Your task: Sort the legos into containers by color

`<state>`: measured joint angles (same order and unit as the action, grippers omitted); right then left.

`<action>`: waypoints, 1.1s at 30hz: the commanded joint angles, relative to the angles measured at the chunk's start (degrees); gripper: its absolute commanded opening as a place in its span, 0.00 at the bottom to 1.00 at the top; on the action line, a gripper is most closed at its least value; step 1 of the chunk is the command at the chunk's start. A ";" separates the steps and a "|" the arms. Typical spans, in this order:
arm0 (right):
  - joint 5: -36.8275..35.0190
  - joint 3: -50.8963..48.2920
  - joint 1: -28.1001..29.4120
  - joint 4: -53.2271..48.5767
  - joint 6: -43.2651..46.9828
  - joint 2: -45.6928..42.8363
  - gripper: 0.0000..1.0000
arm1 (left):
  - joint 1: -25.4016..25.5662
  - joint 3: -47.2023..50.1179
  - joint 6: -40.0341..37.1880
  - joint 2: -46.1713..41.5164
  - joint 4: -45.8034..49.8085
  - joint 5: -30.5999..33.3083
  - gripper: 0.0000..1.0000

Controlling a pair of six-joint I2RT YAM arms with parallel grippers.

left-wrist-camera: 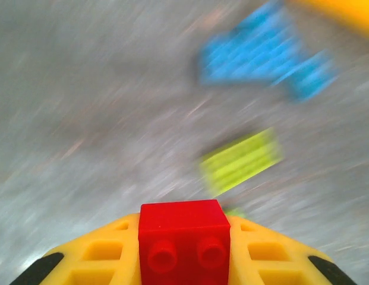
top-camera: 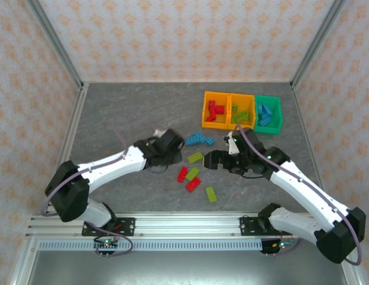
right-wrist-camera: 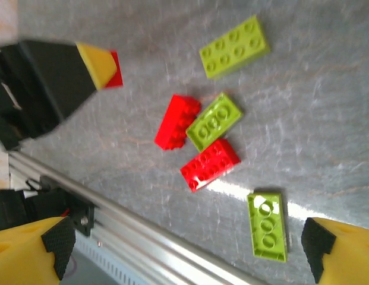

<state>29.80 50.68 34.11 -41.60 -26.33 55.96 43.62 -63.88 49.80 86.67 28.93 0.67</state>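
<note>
I judged the step in hand to be delivery of a red piece. My left gripper point(right-wrist-camera: 102, 63) was clamped on a red brick point(left-wrist-camera: 184, 237), near the middle of the desk point(top-camera: 113, 107) and well clear of it. The next move called for carrying it toward the far right corner, to the orange bin point(top-camera: 204, 114) at the left end of the containers point(top-camera: 255, 96), where red bricks already lay, and releasing there. The left arm point(top-camera: 113, 163) reached low and forward. My right gripper point(top-camera: 215, 159) hung wide open and empty above the loose legos point(top-camera: 193, 184) towards the near edge.
</note>
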 commanded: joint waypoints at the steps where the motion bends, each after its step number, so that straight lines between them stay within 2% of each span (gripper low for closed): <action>1: -14.18 1.09 0.16 0.32 -3.42 -5.94 0.99 | -0.10 -15.91 -8.61 9.65 -1.25 9.87 0.22; 4: -22.03 1.18 0.00 -2.40 -5.29 -8.49 0.99 | -0.87 -32.16 -13.49 21.66 -0.98 13.56 0.21; 7: -23.58 1.55 0.00 -4.76 -6.10 -9.55 0.99 | -1.91 -49.16 -16.17 34.63 2.36 15.38 0.21; 11: -24.83 1.14 0.01 -6.55 -6.67 -11.08 0.99 | -2.22 -67.19 -20.99 46.86 4.12 16.28 0.22; 16: -25.50 0.83 0.00 -7.43 -6.62 -12.36 0.99 | -2.86 -80.82 -22.71 55.63 6.98 16.30 0.46; 19: -25.74 0.95 0.00 -7.65 -6.46 -12.46 0.99 | -2.93 -82.12 -23.23 54.72 8.54 14.74 0.52; 21: -26.53 0.73 0.04 -7.53 -6.70 -12.29 0.99 | -2.81 -80.71 -23.52 51.76 10.20 13.47 0.51; 23: -27.31 0.32 0.06 -7.40 -6.72 -11.86 0.99 | -2.75 -74.60 -23.61 46.22 9.77 11.58 0.50; 25: -27.67 0.12 0.00 -7.18 -6.34 -10.71 0.99 | -2.78 -60.80 -22.03 36.84 4.73 8.07 0.49; 27: -28.04 0.17 0.04 -7.11 -6.11 -8.81 0.99 | -2.34 -42.27 -20.79 24.70 -5.33 3.94 0.49; 29: -26.97 0.13 0.12 -6.09 -5.60 -6.45 1.00 | -1.45 -27.87 -21.28 12.89 -11.12 2.39 0.48; 33: -20.32 1.42 0.57 -0.88 -5.07 1.25 0.98 | 1.85 -10.55 -28.13 -5.93 -8.99 2.73 0.47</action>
<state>5.82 50.81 34.11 -46.46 -32.16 53.04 42.85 -82.74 27.14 90.72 22.92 4.93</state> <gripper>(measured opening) 0.984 0.469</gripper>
